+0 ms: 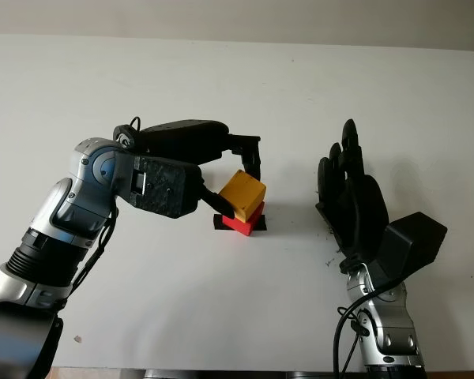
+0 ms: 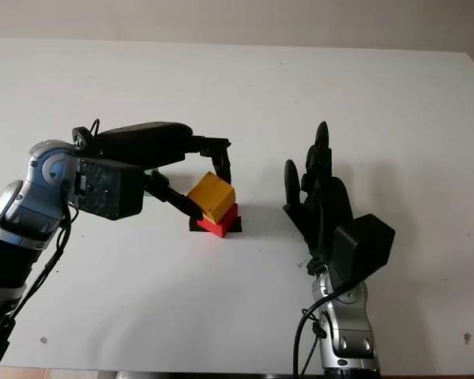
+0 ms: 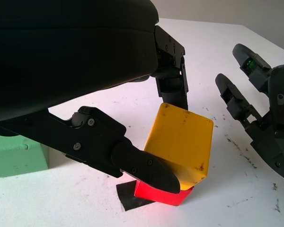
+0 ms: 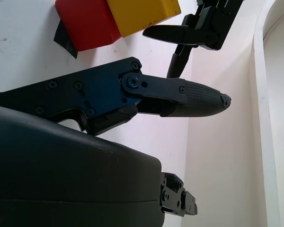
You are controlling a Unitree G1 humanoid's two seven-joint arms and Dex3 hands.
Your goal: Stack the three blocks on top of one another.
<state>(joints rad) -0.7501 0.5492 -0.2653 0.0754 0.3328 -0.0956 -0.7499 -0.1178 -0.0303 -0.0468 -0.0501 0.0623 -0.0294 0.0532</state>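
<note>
A yellow block sits tilted on a red block near the table's middle. My left hand is shut on the yellow block, thumb at its near lower edge and a finger against its far side. The red block stands on a black tape mark. A green block lies on the table behind the left hand's thumb, apart from the stack. My right hand is open, held upright to the right of the stack with a gap between them.
The white table stretches wide behind and to both sides of the stack. Small dark specks mark the surface near the right hand. The left forearm crosses the table's left front.
</note>
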